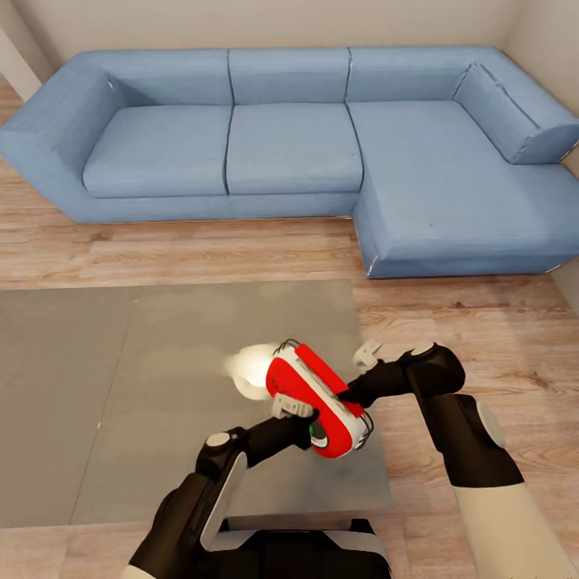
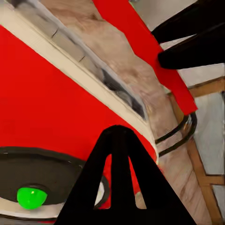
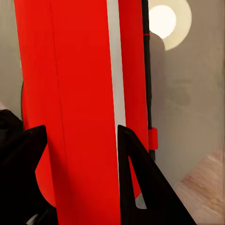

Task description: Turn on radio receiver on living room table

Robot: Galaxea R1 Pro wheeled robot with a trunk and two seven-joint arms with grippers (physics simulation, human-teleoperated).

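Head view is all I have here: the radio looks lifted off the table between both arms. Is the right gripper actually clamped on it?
Observer: Yes. In the right wrist view the radio receiver sits between the right gripper fingers, which press its red body.
Operator: And the left gripper, where is it?
Observer: The left gripper is at the radio's face, its tip just beside the round dial.
Operator: Any sign it's on?
Observer: A green dot shows on the dial; I cannot tell whether it means power.
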